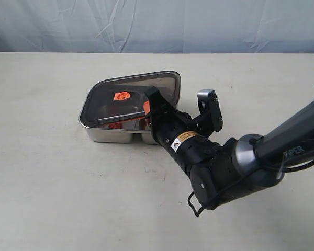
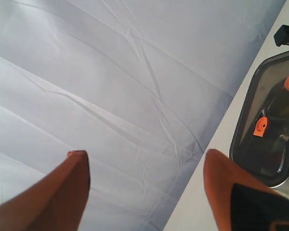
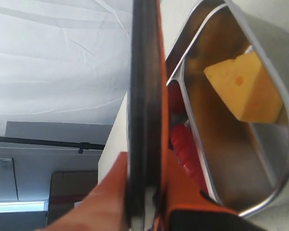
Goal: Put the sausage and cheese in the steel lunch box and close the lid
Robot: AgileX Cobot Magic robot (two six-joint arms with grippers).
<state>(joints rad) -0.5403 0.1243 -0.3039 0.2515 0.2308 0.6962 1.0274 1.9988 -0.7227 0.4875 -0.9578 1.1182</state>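
The right pincer (image 1: 146, 109), clamped on the near edge of the dark smoky translucent lid (image 1: 126, 94), holds it tilted directly over the shiny steel lunch box (image 1: 107, 134), which contains the yellow cheese wedge (image 3: 245, 86) and the red ridged sausage (image 3: 183, 144), while the left pincer (image 2: 144, 156) gapes apart, farther off.

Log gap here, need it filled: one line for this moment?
right tool: shut on lid | lid: tilted over steel lunch box, unseated | left tool: open, empty | cheese, sausage: in separate compartments

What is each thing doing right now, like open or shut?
lid, tilted over box, not seated
steel lunch box, not closed yet
cheese, in one compartment
sausage, in the neighbouring compartment
right gripper, shut on lid
left gripper, open, empty
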